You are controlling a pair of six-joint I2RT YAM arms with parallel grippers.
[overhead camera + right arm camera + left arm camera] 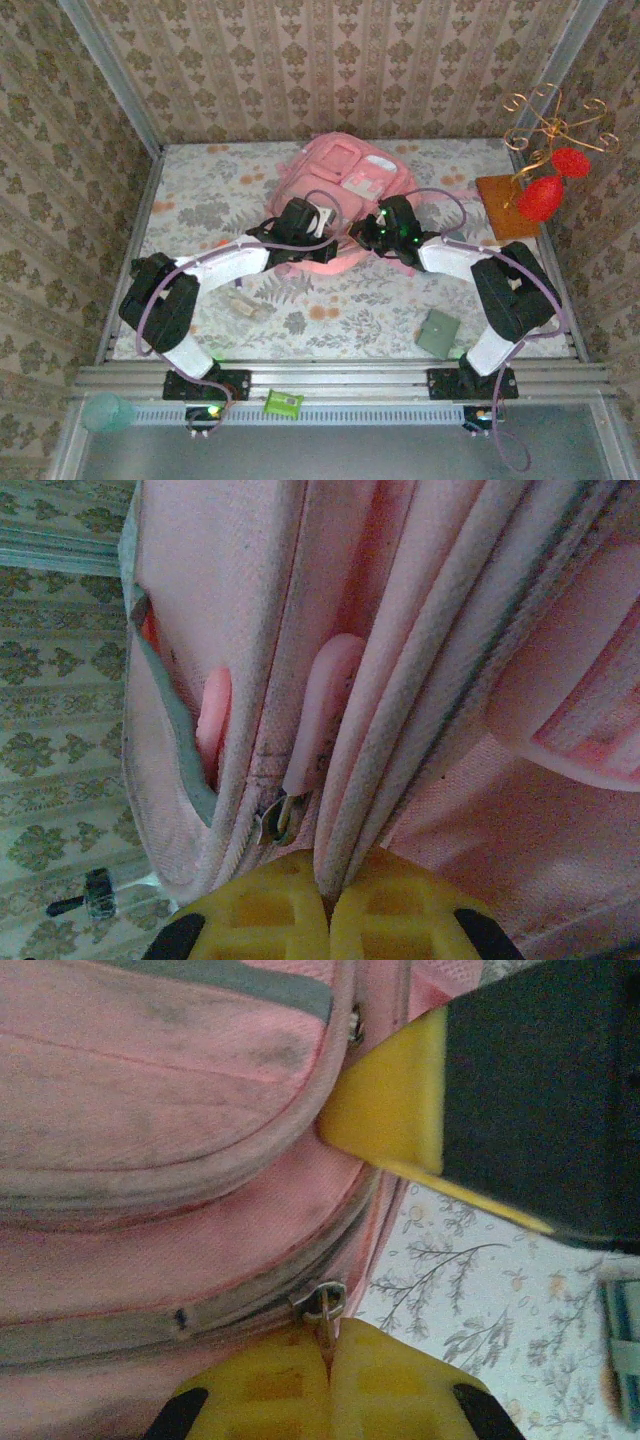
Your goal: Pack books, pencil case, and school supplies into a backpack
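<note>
- Looking down, we saw large soft pink fabric backpack [340, 170] lying far-centre on floral table [200, 210].
- Left gripper [328, 1365] was clenched on metal zip pull [322, 1305].
- Right gripper [325, 895] was pinching backpack's piped seam [345, 830].

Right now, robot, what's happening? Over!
Left gripper shut on zipper pull. Right gripper shut, pinching backpack edge. Grippers crowd close together.

A large soft pink fabric backpack [330, 165] lies flat mid-table [200, 215], its zip pockets facing up. A small pale beige block [252, 307] lies apart, front-left of it.
</note>
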